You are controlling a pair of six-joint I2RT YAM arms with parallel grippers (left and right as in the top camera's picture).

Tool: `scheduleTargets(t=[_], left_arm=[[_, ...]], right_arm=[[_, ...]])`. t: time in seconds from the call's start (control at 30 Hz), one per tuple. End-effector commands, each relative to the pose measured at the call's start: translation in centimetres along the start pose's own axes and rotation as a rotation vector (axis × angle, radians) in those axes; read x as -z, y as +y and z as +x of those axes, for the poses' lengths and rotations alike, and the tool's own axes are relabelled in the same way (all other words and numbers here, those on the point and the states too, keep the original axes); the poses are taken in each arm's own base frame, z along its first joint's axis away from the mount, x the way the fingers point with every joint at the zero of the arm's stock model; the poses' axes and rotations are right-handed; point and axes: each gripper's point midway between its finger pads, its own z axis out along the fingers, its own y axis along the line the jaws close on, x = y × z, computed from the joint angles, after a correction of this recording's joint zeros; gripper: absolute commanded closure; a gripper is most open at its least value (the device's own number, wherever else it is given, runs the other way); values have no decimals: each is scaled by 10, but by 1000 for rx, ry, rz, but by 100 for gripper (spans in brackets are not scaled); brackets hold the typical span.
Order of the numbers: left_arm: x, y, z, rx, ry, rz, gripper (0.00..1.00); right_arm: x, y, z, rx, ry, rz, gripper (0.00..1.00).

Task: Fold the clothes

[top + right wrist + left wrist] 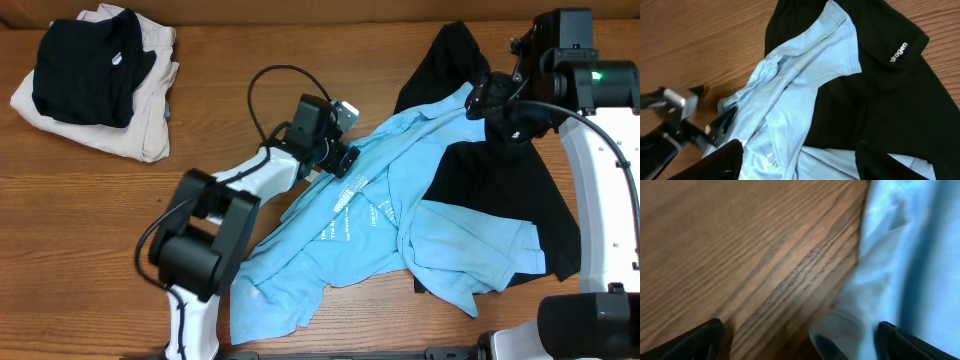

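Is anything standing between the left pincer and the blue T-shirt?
Nothing visible does. The open left pincer sits at the edge of the blue T-shirt; between its fingertips the wrist view shows only bare table and that cloth edge.

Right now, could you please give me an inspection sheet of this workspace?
Surface: wooden table.
Job's things: sky-blue T-shirt crumpled over a black garment; second black garment stacked on beige garment, far left corner.
Clutter: nothing seen.
Grippers: left gripper open at the T-shirt's edge; right gripper open above those two garments.
Cables: black cable loops above the left arm.
Surroundings: nothing seen.
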Motion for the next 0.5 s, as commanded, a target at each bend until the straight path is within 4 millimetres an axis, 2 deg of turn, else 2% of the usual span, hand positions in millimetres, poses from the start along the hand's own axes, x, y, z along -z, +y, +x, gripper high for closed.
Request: scheduleTargets(t=[0.0, 0.13, 0.2, 0.3, 0.33, 0.4, 0.47], left_arm=[[-8, 9, -9, 6, -12, -46, 1], [-8, 9, -9, 6, -12, -50, 15], [-8, 10, -9, 31, -8, -53, 34], [-4, 10, -9, 82, 2, -55, 76], [-2, 10, -9, 87, 4, -54, 87], [5, 11, -15, 87, -4, -62, 96], [14, 21, -23, 89, -20, -105, 96]], right_arm=[[14, 5, -4, 26, -43, -19, 26], [14, 5, -4, 26, -43, -20, 27], [13, 5, -4, 26, -43, -19, 30], [13, 5, -4, 26, -42, -19, 35], [13, 5, -4, 26, -42, -19, 36], [13, 5, -5, 26, -44, -20, 38], [12, 5, -7, 26, -48, -21, 40]])
